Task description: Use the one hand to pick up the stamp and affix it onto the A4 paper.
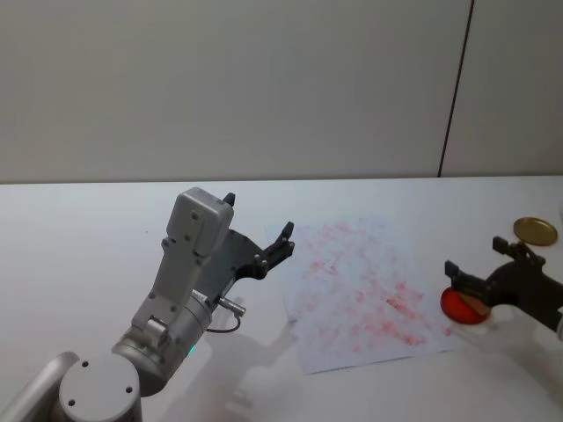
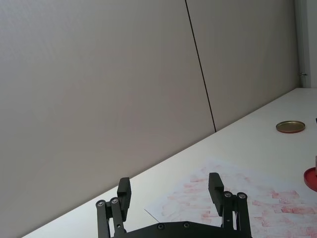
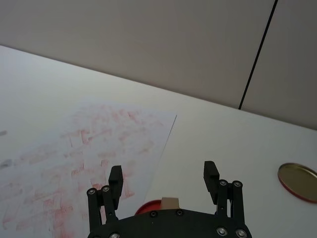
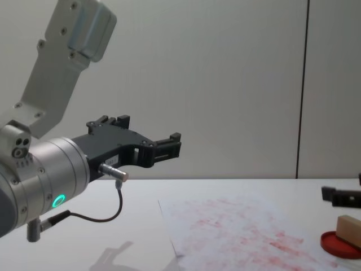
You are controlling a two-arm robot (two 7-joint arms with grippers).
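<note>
The left end effector is hovering above the surface, just off the left edge of the A4 paper, with its fingers spread and nothing between them; it looks parked. The paper is lying flat mid-surface, blotched all over with faint red marks.

Further right, the right end effector is hanging low over the red ink pad, fingers spread wide and not yet gripping anything. The stamp, a tan wooden block, is standing on that pad, and in the right wrist view it sits between the open fingers.

The step in hand appears to be the pick-up. Doing it well probably means lowering squarely so both fingers meet the block's flat sides, then closing gently so the stamp does not tip or drag the pad.

A round brass-coloured lid is lying beyond the pad, well clear. Nothing seems to block the path from pad to paper.
</note>
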